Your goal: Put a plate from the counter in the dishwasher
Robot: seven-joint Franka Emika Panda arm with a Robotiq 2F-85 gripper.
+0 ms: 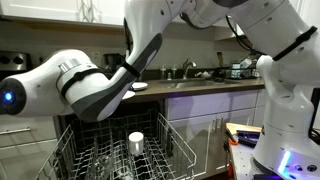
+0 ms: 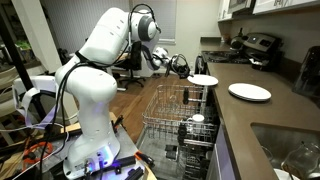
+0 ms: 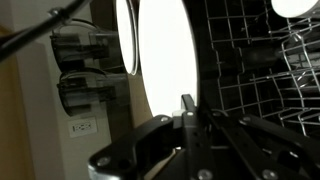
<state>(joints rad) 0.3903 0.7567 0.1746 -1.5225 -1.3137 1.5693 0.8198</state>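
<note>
Gripper (image 3: 187,108) jaws are pinched shut on the rim of the plate (image 3: 165,50), which fills the wrist view as a bright white oval reaching away from the fingertips. A rim hold leaves the whole disc free, which I judge suits sliding it between wires. In an exterior view the plate sits roughly level at the counter (image 2: 236,118) edge, just above the far corner of the pulled-out rack (image 1: 95,150) of the dishwasher (image 2: 160,140); whether it touches the counter I cannot tell. Inside the rack, toward the counter side, a white cup (image 2: 197,119) stands upside down, so that corner is taken, while the wire rows farther from the counter hold clear glasses. A second plate (image 2: 250,92) lies flat on the counter, beyond the rack and well apart from the held one. Above the rack there is open air, and its top edge is the one to clear. The plate would probably need tipping on edge before lowering, and the rack's top edge is the nearest thing it could knock.
</note>
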